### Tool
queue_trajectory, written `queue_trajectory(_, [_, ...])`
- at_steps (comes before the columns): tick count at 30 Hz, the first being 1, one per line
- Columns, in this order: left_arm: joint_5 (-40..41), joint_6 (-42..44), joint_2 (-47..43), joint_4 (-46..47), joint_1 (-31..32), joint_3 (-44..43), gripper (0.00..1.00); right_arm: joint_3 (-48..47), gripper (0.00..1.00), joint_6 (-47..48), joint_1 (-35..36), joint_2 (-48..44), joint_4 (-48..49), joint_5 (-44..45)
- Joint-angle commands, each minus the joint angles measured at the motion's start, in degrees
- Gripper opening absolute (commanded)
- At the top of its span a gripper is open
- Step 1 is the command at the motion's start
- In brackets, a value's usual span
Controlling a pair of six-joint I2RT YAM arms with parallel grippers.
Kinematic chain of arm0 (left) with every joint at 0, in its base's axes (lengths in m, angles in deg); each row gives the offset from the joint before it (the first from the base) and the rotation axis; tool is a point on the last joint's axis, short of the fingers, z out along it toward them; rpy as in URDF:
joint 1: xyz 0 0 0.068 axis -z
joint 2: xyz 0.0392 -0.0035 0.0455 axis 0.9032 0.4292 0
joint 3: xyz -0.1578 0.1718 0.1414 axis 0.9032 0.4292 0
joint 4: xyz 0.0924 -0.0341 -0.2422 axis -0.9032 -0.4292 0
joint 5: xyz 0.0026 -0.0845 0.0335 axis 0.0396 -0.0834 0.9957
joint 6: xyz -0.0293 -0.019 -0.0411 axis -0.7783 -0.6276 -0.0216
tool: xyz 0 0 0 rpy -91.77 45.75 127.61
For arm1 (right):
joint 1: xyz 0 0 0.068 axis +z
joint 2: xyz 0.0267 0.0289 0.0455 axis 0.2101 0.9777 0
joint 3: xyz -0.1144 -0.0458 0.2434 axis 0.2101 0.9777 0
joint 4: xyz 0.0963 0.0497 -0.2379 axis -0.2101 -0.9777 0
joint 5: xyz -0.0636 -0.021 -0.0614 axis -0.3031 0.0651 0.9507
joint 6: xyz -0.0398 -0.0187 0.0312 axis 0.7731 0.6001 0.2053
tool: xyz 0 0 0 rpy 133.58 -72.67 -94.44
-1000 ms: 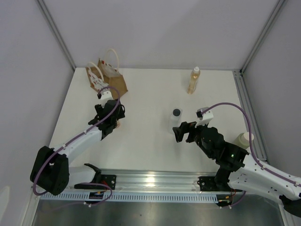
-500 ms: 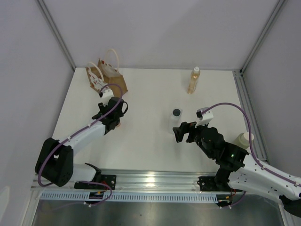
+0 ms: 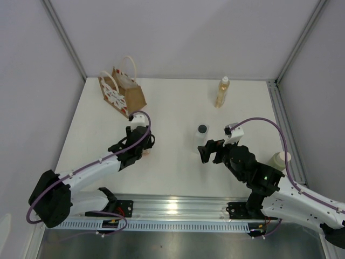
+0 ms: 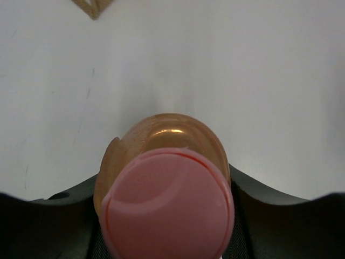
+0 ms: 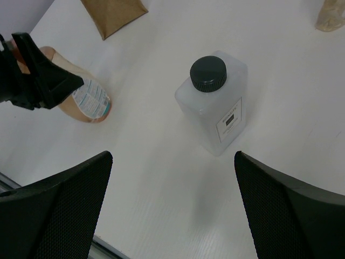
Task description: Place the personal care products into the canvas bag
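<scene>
Peach bottle (image 4: 161,132), pink cap, clamped tilted in left gripper (image 3: 141,148), on the arm-base side of the canvas bag (image 3: 121,91), apart from it. Right gripper (image 3: 210,151) spread wide, holding nothing, well right of the bag, beside the white bottle (image 5: 215,102). White surface (image 3: 172,108); pale grey walls, aluminium posts.
</scene>
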Motion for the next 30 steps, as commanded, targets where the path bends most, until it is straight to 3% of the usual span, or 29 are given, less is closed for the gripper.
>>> queue_trajectory(1, [1.5,0.3,-6.6,0.6,5.0,0.4,0.01,-2.6,1.00,0.3,0.2,0.0,1.1,1.3])
queue_trajectory(9, [1.1,-3.2,-14.0,-1.8,11.0,5.6,0.01,-2.6,0.99,0.4,0.2,0.4,1.1,1.4])
queue_trajectory(10, [0.9,-3.1,-14.5,-1.4,11.0,6.5,0.06,-2.7,0.99,0.4,0.1,0.3,1.1,1.4])
queue_trajectory(11, [0.8,-2.6,-14.6,-0.9,11.0,6.8,0.19,-2.6,1.00,0.5,0.2,0.2,1.1,1.4])
queue_trajectory(13, [-0.2,-2.1,-15.0,1.4,11.0,8.3,0.35,-2.6,0.99,0.4,0.1,0.0,1.1,1.5])
queue_trajectory(14, [-0.7,-1.5,-15.2,2.6,11.0,8.8,0.51,-2.6,0.99,0.4,0.1,0.0,1.0,1.5])
queue_trajectory(17, [-1.3,-1.3,-15.8,6.2,11.0,11.0,0.67,-2.6,0.99,0.4,0.1,-0.2,1.1,1.4])
queue_trajectory(24, [0.3,-1.2,-16.7,13.2,11.0,14.8,0.76,-2.6,0.99,0.3,0.1,-0.2,1.0,1.3])
queue_trajectory(30, [1.1,-0.9,-15.9,18.8,11.0,17.1,0.76,-2.6,0.99,0.4,0.1,-0.3,0.9,1.6])
